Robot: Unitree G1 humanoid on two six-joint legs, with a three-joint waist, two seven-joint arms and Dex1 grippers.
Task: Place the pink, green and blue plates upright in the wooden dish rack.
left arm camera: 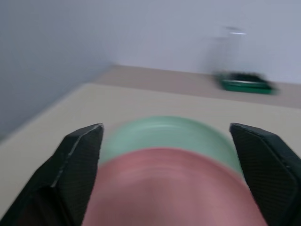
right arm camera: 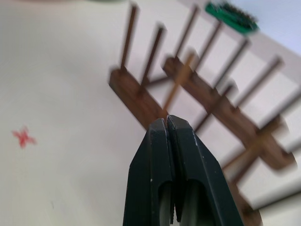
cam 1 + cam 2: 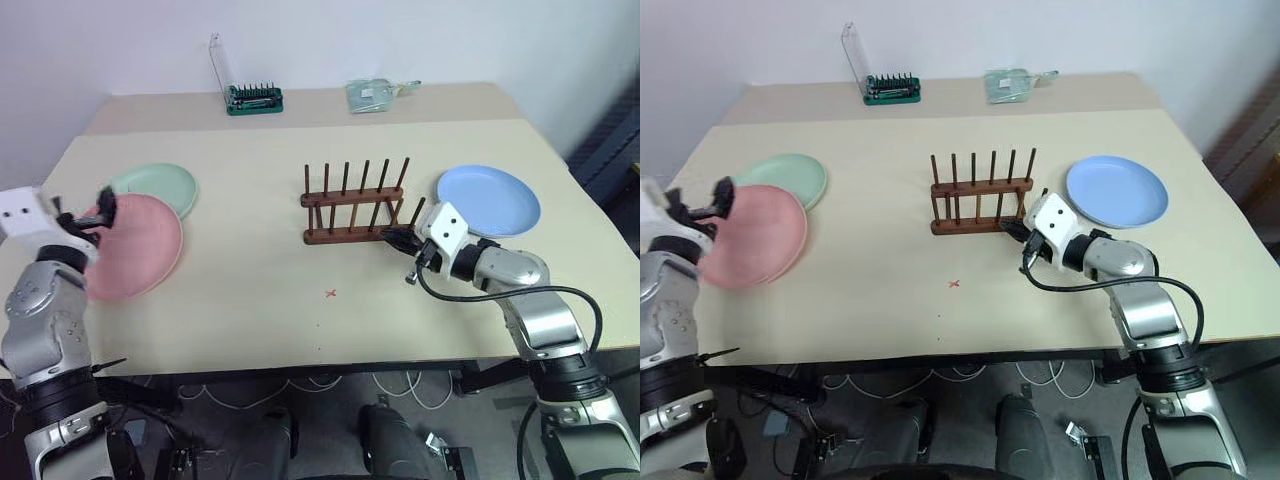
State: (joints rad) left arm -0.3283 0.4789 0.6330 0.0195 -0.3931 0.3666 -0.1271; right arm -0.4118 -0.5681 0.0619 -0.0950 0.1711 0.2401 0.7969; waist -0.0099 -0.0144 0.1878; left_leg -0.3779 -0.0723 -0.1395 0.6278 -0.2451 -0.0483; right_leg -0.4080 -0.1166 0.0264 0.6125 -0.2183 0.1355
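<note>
The pink plate (image 3: 135,250) is at the table's left edge, overlapping the near rim of the green plate (image 3: 155,185) behind it. My left gripper (image 3: 100,212) is at the pink plate's left rim. In the left wrist view its fingers (image 1: 80,155) stand wide open, with the pink plate (image 1: 174,183) low between them. The wooden dish rack (image 3: 358,205) stands in the middle of the table with nothing in it. The blue plate (image 3: 488,200) lies flat to the rack's right. My right gripper (image 3: 392,238) is shut and empty, its tip at the rack's near right end (image 2: 141,101).
A green tool holder with a clear back (image 3: 253,97) and a clear bag (image 3: 375,93) sit at the table's far edge. A small red cross (image 3: 331,293) marks the table in front of the rack. The table's left edge runs close beside the pink plate.
</note>
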